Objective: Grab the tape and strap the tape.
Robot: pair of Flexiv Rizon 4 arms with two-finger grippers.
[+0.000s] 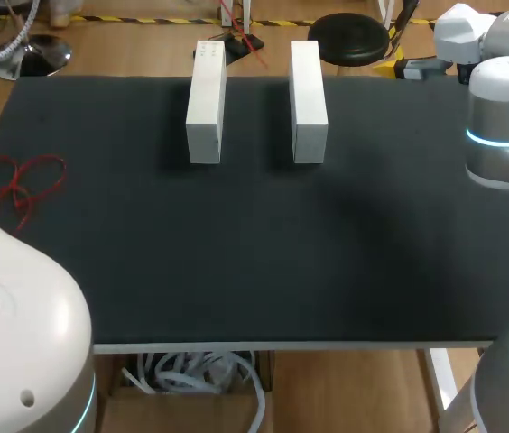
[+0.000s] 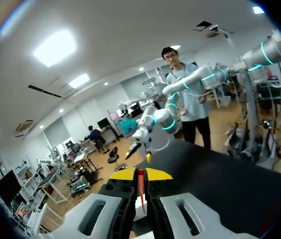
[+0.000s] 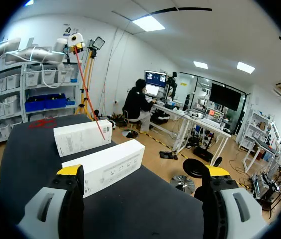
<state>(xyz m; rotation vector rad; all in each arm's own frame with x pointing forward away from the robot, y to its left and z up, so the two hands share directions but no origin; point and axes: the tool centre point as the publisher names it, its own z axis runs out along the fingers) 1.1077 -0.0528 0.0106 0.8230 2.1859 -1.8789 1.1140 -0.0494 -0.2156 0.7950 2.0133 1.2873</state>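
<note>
Left arm fills the lower left, left gripper clenched, right gripper spread wide. Red tape lies loose at the surface's left edge, probably for that arm's reach.

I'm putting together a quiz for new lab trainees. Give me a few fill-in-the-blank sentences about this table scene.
1. The left box and the right box are both ___ in colour.
2. The tangled cord near the left edge of the table is ___.
3. The right gripper is ___, not shut, with nothing between its fingers.

Missing words: white; red; open.
</note>
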